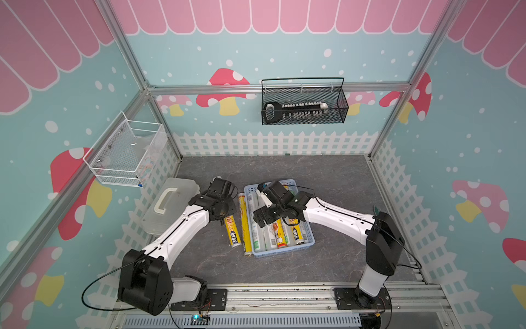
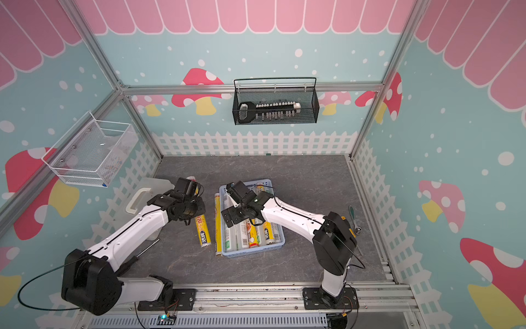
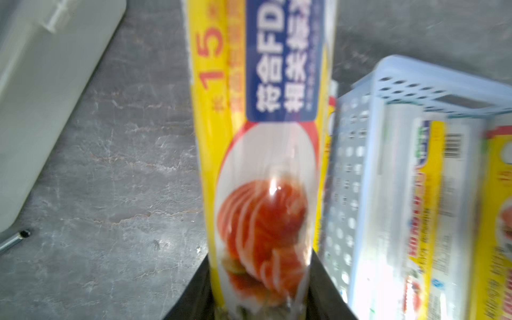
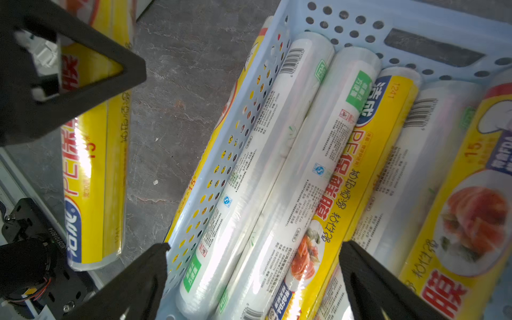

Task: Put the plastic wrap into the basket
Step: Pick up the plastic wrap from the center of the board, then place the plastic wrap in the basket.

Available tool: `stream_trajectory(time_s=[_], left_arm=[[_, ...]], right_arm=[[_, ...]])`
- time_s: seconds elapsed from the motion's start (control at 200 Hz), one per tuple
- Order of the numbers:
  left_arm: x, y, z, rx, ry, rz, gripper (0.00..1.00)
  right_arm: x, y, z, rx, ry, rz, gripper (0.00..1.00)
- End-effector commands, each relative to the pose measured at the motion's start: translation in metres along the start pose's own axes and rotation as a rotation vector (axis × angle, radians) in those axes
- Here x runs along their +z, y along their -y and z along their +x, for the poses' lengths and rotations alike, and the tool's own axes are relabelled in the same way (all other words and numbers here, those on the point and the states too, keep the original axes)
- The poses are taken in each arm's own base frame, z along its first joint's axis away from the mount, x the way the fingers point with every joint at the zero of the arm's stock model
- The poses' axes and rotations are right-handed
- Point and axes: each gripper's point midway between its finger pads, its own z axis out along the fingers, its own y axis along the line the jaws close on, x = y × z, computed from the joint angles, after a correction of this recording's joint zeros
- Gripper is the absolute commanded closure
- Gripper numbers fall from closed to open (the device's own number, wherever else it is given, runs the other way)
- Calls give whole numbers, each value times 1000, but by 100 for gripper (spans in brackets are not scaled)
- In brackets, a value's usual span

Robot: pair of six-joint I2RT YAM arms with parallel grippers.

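- L claw [image 3: 260, 277] is pressed in on a yellow roll [image 3: 257, 138] of plastic wrap. The roll runs lengthwise out between the two black fingers, w/ one finger tight on each side.
- In a top view that yellow roll [image 1: 232, 232] is held up over the grey table [image 1: 327, 182], left of the basket and apart from it. Its far end peeks out beyond the L wrist and its blue-printed near end is free.
- A 2nd, long yellow roll [image 1: 245, 225] lies btwn the held one and the basket, right against the basket's left wall and parallel to it. No claw is on it.
- The light blue basket [image 1: 284, 253] sits mid-table. Several rolls [image 4: 304, 138] are packed side by side inside, lengthwise, a mix of white w/ green print and yellow.
- R claw [image 4: 255, 277] is spread wide over the basket's left part. In the wrist view a white roll and a yellow one lie under the gap btwn its fingers, nothing pinched. Can't tell if the tips touch the rolls.
- A translucent box [image 1: 170, 199] w/ a handle sits on the table left of the L claw.
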Motion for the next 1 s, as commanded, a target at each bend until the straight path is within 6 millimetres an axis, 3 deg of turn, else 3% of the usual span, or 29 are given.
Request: stream_trajectory(time_s=[0.0,0.095,0.12,0.29,0.51,0.76,0.991], left_arm=[[-27,35,-18,24,80,98,74],[-32,60,-24,-14,94,204,75],[-33,74,-18,-3,85,242,75],[-31,121,-13,-5,69,370,76],[-16,166,-2,3,-1,455,76],[9,203,21,14,-107,497,76],[30,212,45,29,-181,456,76]], right_arm=[[-28,5,-18,3,123,29,1],[-43,17,-20,35,180,67,1],[-46,20,-20,45,192,73,1],[-65,38,-17,109,223,66,1],[-69,69,0,252,211,44,1],[-69,102,26,385,203,38,1],[-78,119,36,419,223,72,1]])
